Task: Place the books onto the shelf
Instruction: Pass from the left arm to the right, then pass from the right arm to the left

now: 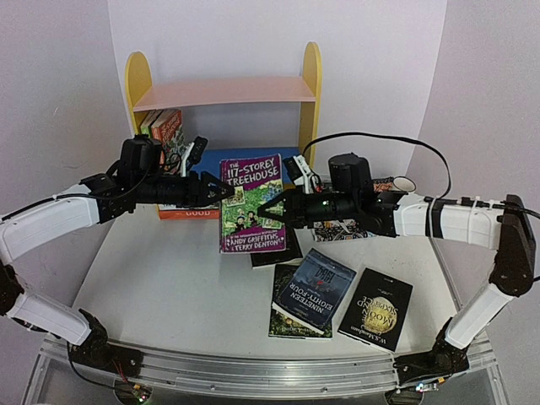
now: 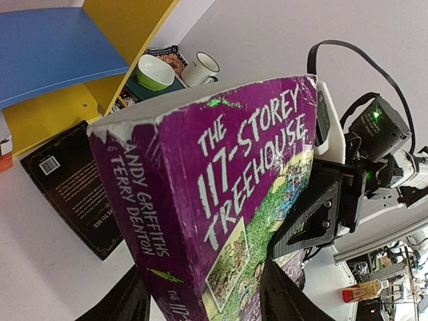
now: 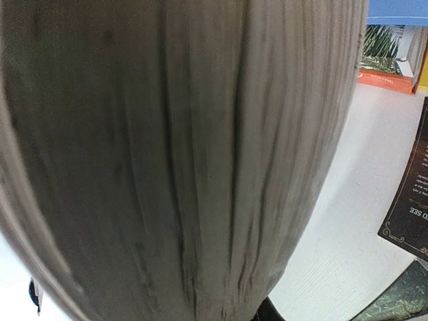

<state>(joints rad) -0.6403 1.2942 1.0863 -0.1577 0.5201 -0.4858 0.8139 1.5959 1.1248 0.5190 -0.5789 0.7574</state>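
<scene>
Blurred page edges of the purple book (image 3: 167,154) fill the right wrist view, hiding the right tool (image 1: 268,208) there; it half covers a black book (image 1: 278,256).

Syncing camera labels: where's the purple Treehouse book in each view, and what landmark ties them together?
Top external: purple Treehouse book upright at centre, cover facing the camera.
Left wrist: it fills the middle, spine and cover showing.
Right wrist: the grey ribbed surface across most of the frame looks like its page edge.
Shared landmark: blue shelf board, just behind the book up top; top left; top right corner.
</scene>
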